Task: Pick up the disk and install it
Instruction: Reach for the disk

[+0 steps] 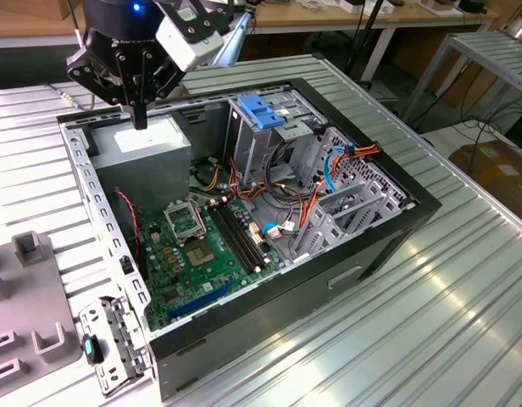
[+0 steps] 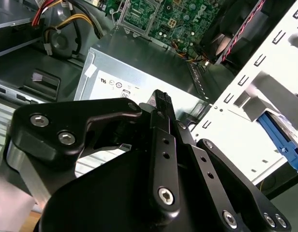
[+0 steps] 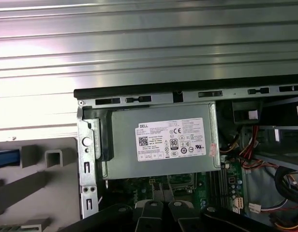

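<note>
Gripper [image 1: 140, 124] hangs fingers-down over the power supply [image 1: 147, 148], which fills the far corner of the open computer case [image 1: 329, 288] towards the exterior view's left. Its two black fingers are pressed together with nothing between them; in the second wrist view the ribbed fingertip [image 2: 161, 98] points at the labelled top of the grey power supply box without touching it.

The case lies on its side on a ribbed metal table [image 1: 430, 322], with the green motherboard [image 1: 193, 254] exposed along its floor. The drive cage [image 1: 274, 148] stands at the case's far edge, and a pale-blue latch plate [image 1: 259, 110] sits on top of it.

The disk [image 3: 5, 158] is outside the case. In the first wrist view one bright blue rail shows on a grey holder [image 3: 37, 188] that rests on the table just beside the case wall nearest the power supply. In the second wrist view a blue rail with a dark body shows past that same perforated wall. The disk is well apart from the gripper.
</note>
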Tool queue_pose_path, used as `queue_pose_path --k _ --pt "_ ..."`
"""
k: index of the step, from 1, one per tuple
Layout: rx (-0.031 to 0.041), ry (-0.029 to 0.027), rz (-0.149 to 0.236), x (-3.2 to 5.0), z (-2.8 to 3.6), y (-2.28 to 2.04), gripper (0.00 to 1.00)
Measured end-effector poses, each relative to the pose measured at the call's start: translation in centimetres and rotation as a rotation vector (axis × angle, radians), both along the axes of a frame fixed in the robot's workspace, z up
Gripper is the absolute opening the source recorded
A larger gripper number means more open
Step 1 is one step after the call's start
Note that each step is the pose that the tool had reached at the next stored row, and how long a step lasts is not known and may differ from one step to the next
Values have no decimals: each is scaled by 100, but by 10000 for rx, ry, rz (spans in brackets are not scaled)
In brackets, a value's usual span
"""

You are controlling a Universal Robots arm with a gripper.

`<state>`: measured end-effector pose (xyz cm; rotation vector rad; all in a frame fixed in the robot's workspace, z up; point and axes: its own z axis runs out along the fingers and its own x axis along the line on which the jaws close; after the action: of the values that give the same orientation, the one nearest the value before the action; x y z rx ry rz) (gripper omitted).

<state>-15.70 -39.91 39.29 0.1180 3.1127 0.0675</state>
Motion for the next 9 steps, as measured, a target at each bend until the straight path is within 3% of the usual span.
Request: queue_pose_path --k 9 --pt "1 0 0 -36 -1 0 11"
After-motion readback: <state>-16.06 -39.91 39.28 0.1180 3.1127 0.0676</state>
